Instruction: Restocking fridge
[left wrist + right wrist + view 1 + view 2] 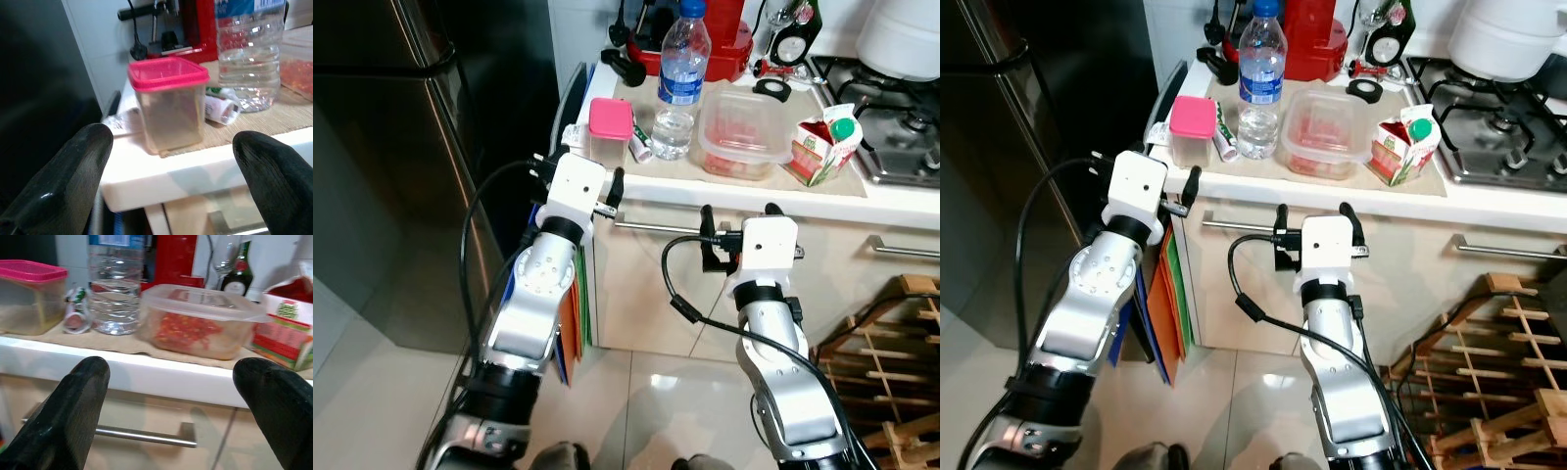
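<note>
Left gripper wide open, empty | right gripper wide open, empty | centre: square translucent tub, pink lid | clear ribbed bottle, top cropped.

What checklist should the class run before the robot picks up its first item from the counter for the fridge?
1. Left pincer open: ok, fingers spread wide.
2. Left pincer lined up with pink-lidded tub: ok, tub centred between fingers.
3. Right pincer open, facing clear food container: ok.
4. Lids closed on tub and container: ok.
5. Room around tub: not ok, small tube and water bottle stand close beside it.
6. Fridge door open for loading: not ok, looks shut.
</note>
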You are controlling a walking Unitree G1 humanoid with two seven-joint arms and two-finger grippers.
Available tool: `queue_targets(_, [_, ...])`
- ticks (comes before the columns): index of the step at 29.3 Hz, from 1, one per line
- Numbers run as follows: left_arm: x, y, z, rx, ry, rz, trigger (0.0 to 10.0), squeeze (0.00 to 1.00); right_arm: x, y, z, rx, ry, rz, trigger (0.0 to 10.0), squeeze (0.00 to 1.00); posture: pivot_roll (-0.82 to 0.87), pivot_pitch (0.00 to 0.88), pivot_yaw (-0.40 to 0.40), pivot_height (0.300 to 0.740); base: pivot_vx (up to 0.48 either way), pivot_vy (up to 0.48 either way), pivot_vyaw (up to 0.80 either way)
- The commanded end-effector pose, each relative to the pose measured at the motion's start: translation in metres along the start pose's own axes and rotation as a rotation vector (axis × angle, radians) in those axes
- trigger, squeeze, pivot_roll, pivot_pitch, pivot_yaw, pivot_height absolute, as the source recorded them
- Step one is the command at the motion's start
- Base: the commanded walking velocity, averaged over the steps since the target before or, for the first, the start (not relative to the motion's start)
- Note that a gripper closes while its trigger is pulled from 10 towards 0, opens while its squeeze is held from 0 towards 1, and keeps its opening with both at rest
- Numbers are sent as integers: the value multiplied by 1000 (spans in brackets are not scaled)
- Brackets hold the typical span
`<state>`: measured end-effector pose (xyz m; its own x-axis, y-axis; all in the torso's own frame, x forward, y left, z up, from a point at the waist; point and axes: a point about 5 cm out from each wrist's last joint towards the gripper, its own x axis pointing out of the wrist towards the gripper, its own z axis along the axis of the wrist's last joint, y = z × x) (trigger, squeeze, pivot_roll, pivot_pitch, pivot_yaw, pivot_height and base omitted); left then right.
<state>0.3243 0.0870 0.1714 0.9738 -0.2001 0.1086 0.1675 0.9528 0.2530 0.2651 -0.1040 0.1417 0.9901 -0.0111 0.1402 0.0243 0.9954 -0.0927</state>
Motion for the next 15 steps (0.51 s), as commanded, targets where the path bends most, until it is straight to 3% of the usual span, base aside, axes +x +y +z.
queue_targets(1, [5, -5, 4, 0, 3, -6, 10000, 0, -1, 1, 3, -12, -10, 5, 10000, 0, -3, 78, 39, 740, 0, 0, 0])
queue_targets(5, [10, -8, 3, 27, 19, 26, 10000, 0, -1, 2, 5, -10, -15, 15, 10000, 0, -6, 84, 35, 740, 0, 0, 0])
queue_targets(10, [17, -3, 2, 37, 54, 138, 10000, 0, -13, -6, 1, -18, -35, 83, 10000, 0, -29, 94, 33, 740, 0, 0, 0])
queue_targets(15, [19, -12, 3, 17, 58, 137, 10000, 0, -26, -5, -11, -40, -32, 189, 10000, 0, -46, 103, 32, 740, 0, 0, 0])
